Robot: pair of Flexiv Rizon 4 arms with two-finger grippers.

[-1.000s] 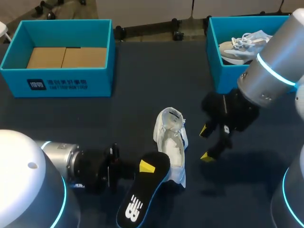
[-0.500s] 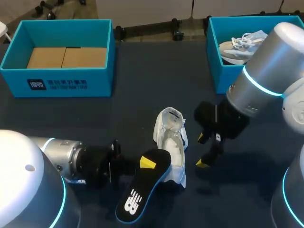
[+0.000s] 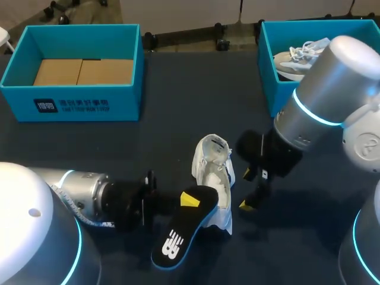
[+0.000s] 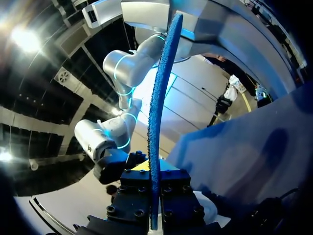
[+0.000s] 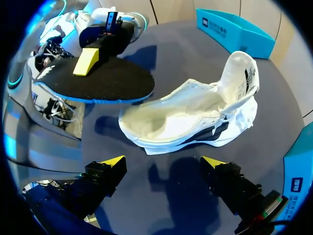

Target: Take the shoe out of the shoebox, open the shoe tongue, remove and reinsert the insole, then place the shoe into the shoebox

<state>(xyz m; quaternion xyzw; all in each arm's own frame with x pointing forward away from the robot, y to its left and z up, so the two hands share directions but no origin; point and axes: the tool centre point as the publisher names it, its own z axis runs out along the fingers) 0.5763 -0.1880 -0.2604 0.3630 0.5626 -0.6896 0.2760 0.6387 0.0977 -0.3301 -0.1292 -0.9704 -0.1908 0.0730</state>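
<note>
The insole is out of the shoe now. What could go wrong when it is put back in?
1. The shoe lies loose on the table. The right gripper has its jaws open beside it, so a push from the insole may slide it.
2. The left gripper pinches the insole at one small spot only, so it may bend or slip.

A white shoe (image 3: 215, 175) stands upright, mouth open, near the middle of the dark counter (image 3: 172, 136). At the far edge stand a left shoebox (image 3: 89, 105) and a right shoebox (image 3: 268, 71), well apart.
</note>
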